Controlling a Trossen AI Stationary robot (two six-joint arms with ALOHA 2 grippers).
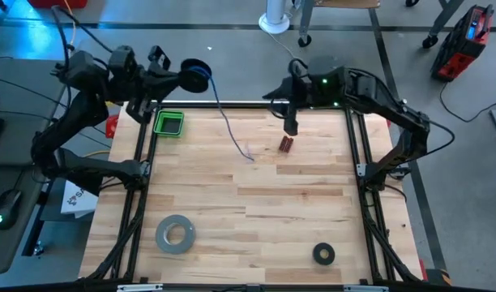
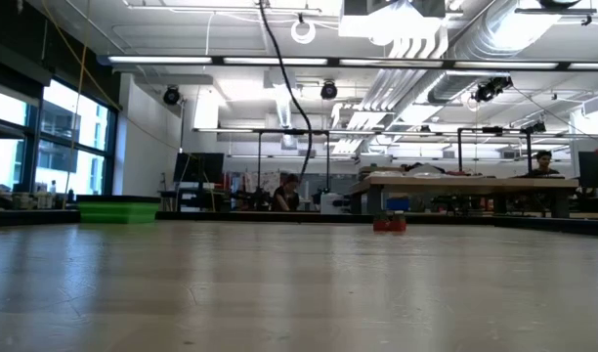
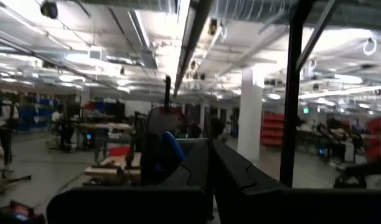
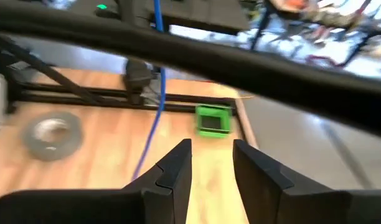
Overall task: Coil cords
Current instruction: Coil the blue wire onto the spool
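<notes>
A small black round spool [image 1: 195, 73] wound with thin blue cord sits at the tips of my left gripper [image 1: 177, 77], beyond the table's far left corner, high above the table. It also shows in the left wrist view [image 3: 158, 152]. The blue cord [image 1: 225, 122] runs from the spool down toward the table, and its free end [image 1: 250, 156] hangs in the air. My right gripper [image 4: 212, 163] is open and empty over the far edge of the table, right of the cord [image 4: 154, 99]. My left gripper is shut on the black spool [image 3: 154, 163], which sits at the free ends of its fingers [image 3: 200, 171]. The fingers themselves hide which part they have. They reach level toward the table's right side. The spool is lifted clear, and the cord hangs slack below it.
A green box [image 1: 168, 122] stands at the far left corner. A small red-brown block [image 1: 286, 144] lies just near of my right gripper. A grey tape roll [image 1: 175, 234] and a black ring [image 1: 323, 254] lie near the front edge. People show in the room beyond.
</notes>
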